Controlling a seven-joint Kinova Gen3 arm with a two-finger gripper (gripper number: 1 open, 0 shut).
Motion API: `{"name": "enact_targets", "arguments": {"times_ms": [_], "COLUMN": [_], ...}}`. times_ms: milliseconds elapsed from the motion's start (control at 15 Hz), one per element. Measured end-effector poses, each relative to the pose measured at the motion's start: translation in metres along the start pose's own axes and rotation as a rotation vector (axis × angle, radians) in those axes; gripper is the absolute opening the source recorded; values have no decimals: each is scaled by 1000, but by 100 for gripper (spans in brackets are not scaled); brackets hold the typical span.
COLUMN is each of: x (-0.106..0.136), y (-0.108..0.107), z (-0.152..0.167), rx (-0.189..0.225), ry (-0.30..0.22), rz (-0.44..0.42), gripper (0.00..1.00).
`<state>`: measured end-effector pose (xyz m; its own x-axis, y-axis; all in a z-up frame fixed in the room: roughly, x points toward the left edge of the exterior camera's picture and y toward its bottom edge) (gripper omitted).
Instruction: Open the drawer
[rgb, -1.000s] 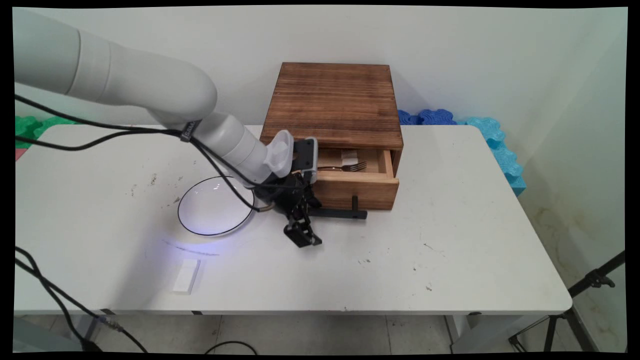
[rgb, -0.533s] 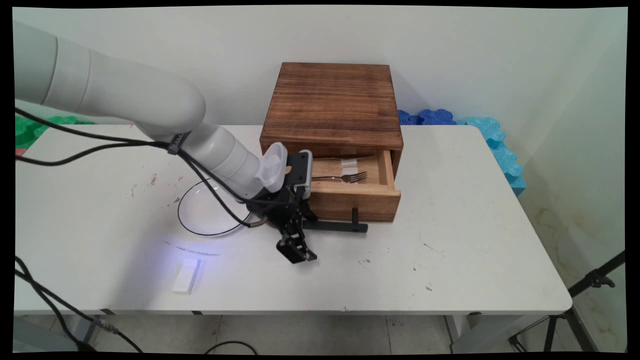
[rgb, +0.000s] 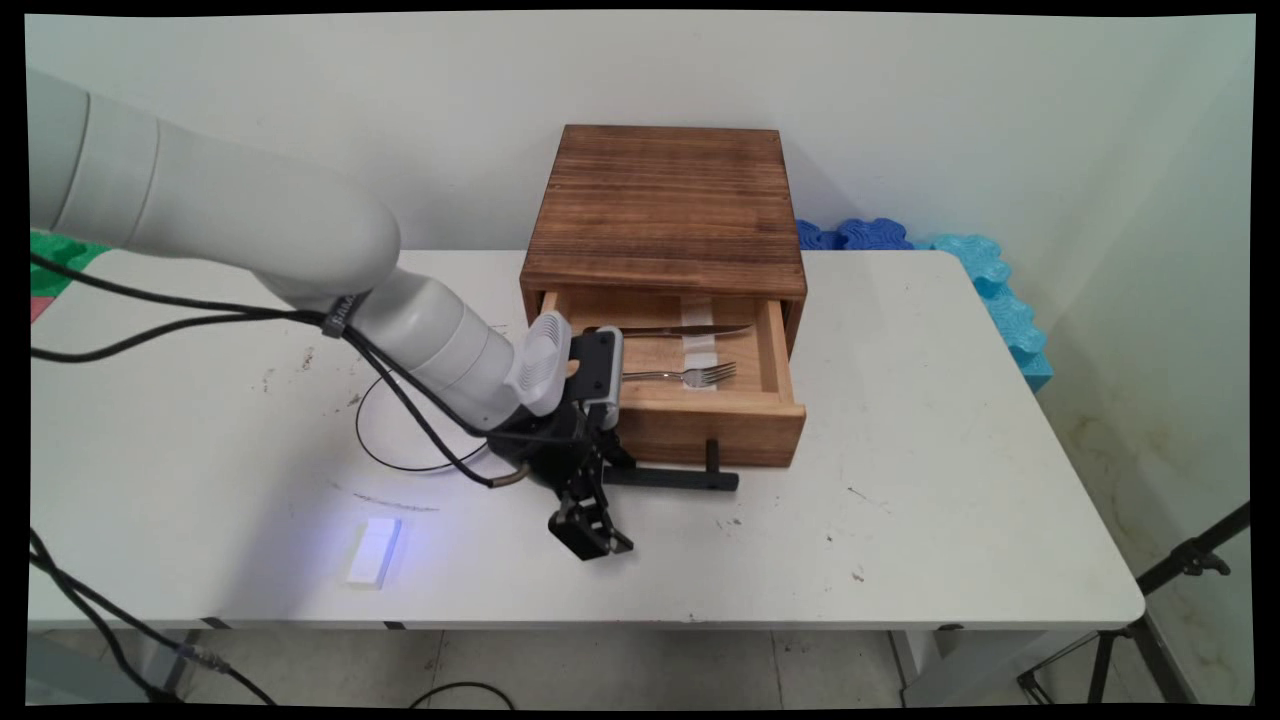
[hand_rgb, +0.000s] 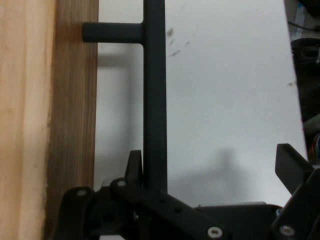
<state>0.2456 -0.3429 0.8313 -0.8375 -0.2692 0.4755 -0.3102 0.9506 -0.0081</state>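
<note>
A dark wooden box (rgb: 665, 205) stands at the back of the white table (rgb: 950, 420). Its light wooden drawer (rgb: 715, 425) is pulled out toward the near side, and a fork (rgb: 690, 375) and a knife (rgb: 670, 330) lie inside. The drawer's black bar handle (rgb: 680, 480) sticks out in front. My gripper (rgb: 597, 505) is open at the handle's left end. In the hand view the handle bar (hand_rgb: 154, 100) runs between the fingers, touching the left finger (hand_rgb: 134, 165). The right finger (hand_rgb: 290, 165) stands far off it over bare table. The drawer front (hand_rgb: 50, 120) fills the left side.
A black-rimmed white plate (rgb: 395, 455) lies left of the drawer, mostly hidden behind my arm. A small white block (rgb: 373, 552) lies near the front edge at the left. Blue foam pieces (rgb: 990, 280) sit at the table's back right.
The drawer has slid further out toward the near side, with my gripper moving the same way at its handle. The knife inside has come into sight.
</note>
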Motion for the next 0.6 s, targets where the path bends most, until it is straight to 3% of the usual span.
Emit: {"name": "enact_targets", "arguments": {"times_ms": [600], "x": [3], "y": [27], "z": [11], "rx": [-31], "ry": [9], "rz": [12], "gripper": [100]}}
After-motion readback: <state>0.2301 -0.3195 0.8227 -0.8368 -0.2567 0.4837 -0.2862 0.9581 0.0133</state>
